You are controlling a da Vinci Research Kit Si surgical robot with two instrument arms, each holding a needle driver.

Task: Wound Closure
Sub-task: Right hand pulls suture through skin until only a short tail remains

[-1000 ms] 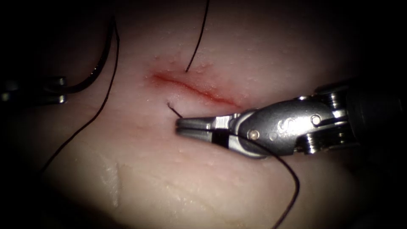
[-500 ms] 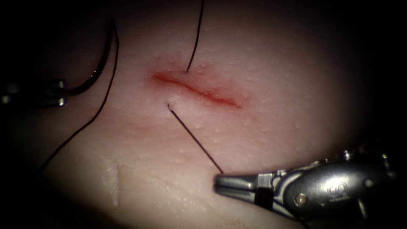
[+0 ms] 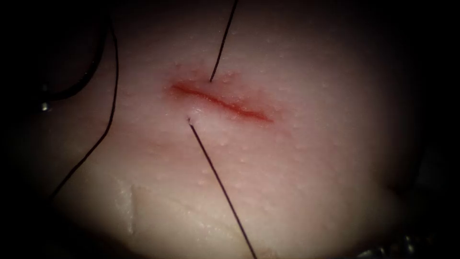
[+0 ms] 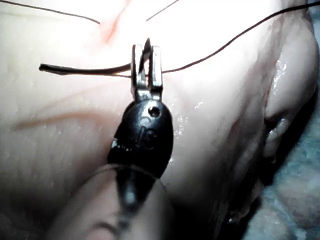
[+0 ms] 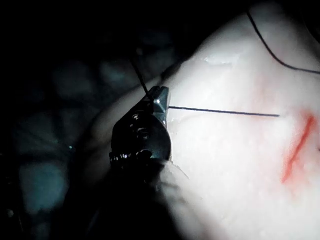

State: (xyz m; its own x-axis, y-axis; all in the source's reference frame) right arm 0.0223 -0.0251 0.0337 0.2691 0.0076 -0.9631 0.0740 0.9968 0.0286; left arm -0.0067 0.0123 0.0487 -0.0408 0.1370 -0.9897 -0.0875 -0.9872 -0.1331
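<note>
Red cut [image 3: 221, 101] is open under one thread [image 3: 218, 177] pass, needle [image 4: 87, 70] outside tissue [image 3: 297, 172], gripped near its tip by left tool [image 4: 146, 62], while right tool [image 5: 159, 102] grips thread.

Thread [image 3: 218, 176] lies across the tissue [image 3: 306, 163] beside its red cut [image 3: 220, 101].
</note>
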